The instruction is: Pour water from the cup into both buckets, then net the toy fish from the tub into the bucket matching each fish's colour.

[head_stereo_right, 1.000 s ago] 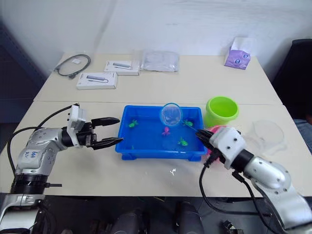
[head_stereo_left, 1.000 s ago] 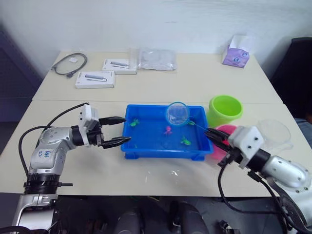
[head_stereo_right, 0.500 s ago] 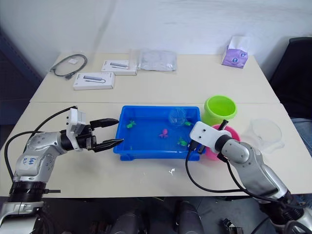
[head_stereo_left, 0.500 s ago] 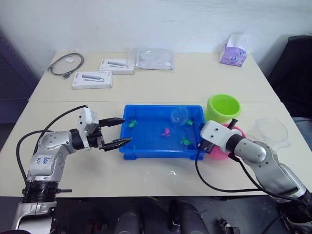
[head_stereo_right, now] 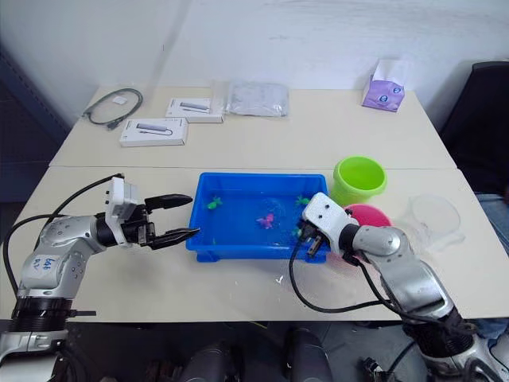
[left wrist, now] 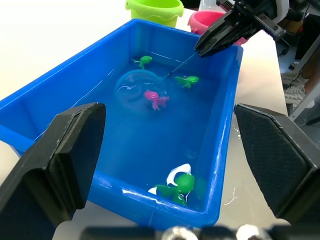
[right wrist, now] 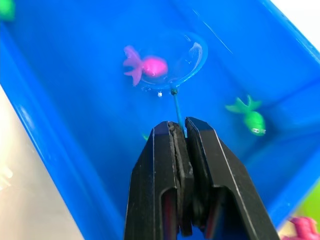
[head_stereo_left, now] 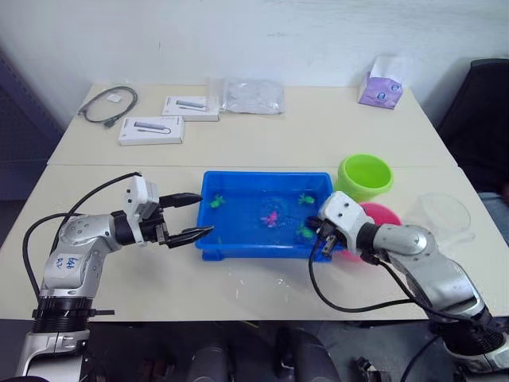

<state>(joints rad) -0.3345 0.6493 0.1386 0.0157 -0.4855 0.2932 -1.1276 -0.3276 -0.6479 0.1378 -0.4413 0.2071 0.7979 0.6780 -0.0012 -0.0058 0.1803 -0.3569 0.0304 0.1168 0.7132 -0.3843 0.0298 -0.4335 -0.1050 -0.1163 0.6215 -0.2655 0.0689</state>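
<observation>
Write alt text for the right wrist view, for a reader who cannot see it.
The right pincer is shut on the net's thin handle, and the net is dipped in the water of the blue tub with a pink fish at its ring. A green fish lies off to one side in the tub.

Both arms are silver-grey metal tubes with black joint rings and loose black cables looping alongside. Each wrist carries a white block housing ahead of two black tapered fingers: left gripper (head_stereo_left: 189, 216), right gripper (right wrist: 183, 150). Blue handwritten marks sit on the left forearm.
</observation>
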